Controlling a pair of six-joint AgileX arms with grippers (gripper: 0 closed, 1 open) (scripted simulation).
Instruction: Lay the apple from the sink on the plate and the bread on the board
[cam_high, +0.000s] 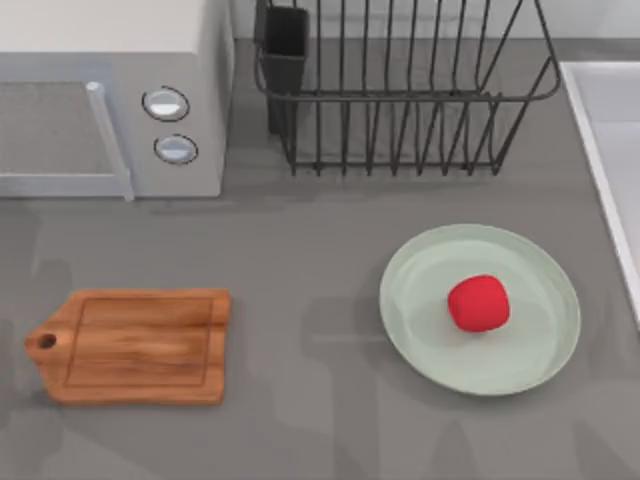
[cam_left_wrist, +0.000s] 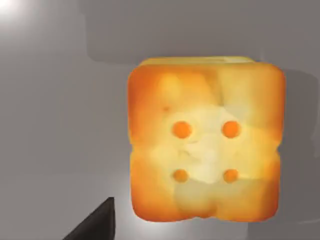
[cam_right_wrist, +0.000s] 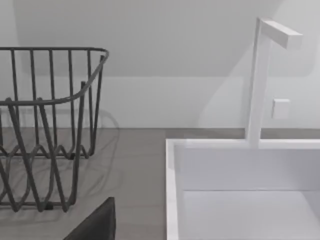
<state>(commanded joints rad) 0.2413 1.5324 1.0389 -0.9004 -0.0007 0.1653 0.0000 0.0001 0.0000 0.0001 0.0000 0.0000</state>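
Grey matte counter (cam_high: 300, 420) under everything, backed by a pale wall (cam_right_wrist: 175, 30). Taking the plate (cam_high: 420, 300) as the mark: black wire rack (cam_high: 400, 100) behind it, sink (cam_high: 600, 130) just off its right side with a white faucet (cam_right_wrist: 257, 75) at the basin's rim, board (cam_high: 140, 345) well off to its left, microwave (cam_high: 100, 60) behind the board. Apple (cam_high: 478, 303) already on the plate, about at its middle, so that half of the job looks finished. Board bare. Bread (cam_left_wrist: 205, 140) seen from above in the left wrist view, lying spotted face up on the grey surface, not on the board; how far from the plate, impossible to tell. Left gripper (cam_left_wrist: 95, 225) above and beside the bread, apparently not touching it; jaws apart or together, cannot tell. Right gripper (cam_right_wrist: 95, 222) off toward the rack and sink from the plate, seemingly idle; jaw state likewise impossible to tell. Likely next: closing on the bread and carrying it to the board. Possible trouble: an off-centre grip on so blocky a loaf, letting it twist or slip out in transit; a release too near the board's edge, leaving it half on the counter or tipped over the groove; a careless sweep near the plate, nudging the apple over the shallow rim.
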